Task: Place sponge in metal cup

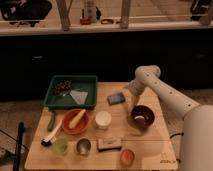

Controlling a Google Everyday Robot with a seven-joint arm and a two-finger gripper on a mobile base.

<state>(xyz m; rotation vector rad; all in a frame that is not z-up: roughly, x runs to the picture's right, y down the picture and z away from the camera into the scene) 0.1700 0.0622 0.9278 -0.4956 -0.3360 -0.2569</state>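
The blue sponge [116, 98] lies flat on the wooden table, right of the green tray. The metal cup [83, 146] stands near the front edge, between a green cup [60, 146] and a tan-and-brown block [109, 144]. My gripper [134, 101] points down at the end of the white arm [165, 95]. It hangs just right of the sponge and above the far rim of a dark brown bowl [141, 117]. It holds nothing that I can see.
A green tray [90, 81] holds a grey cloth [77, 96] and dark items. A white cup [103, 120] stands mid-table. An orange bowl [76, 121] holds a yellow item. A red-and-yellow fruit sits at the front. A brush [50, 136] lies at the left.
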